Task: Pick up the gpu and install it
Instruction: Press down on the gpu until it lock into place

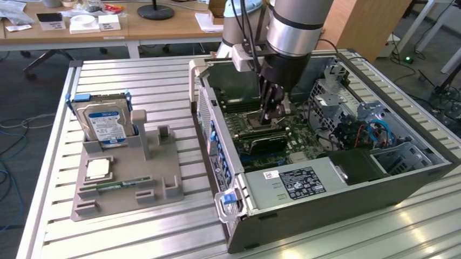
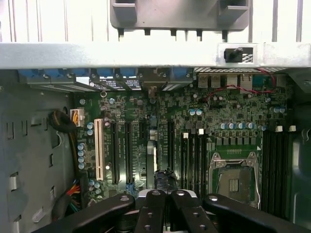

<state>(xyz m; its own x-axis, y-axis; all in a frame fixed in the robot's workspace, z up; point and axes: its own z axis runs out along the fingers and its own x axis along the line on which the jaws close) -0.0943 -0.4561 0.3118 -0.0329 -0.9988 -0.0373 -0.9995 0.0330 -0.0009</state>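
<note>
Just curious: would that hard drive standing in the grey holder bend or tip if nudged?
Probably stiff: the hard drive looks like a metal-cased box, likely heavy for its size. It stands on edge, but the slot of the grey holder probably stops it tipping.

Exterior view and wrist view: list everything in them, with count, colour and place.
table: one, silver slatted, under everything
computer case: one, grey, open, on the exterior view's right
motherboard: one, green, inside the case
power supply: one, grey with a black label, near end of the case
holder: one, grey, on the exterior view's left
hard drive: one, silver with a blue-white label, upright in the holder
processor chip: one, silver, flat on the holder
memory stick: one, green, lying on the holder
arm: one, silver and grey, above the case
gripper: one, black, shut, low over the motherboard
</note>
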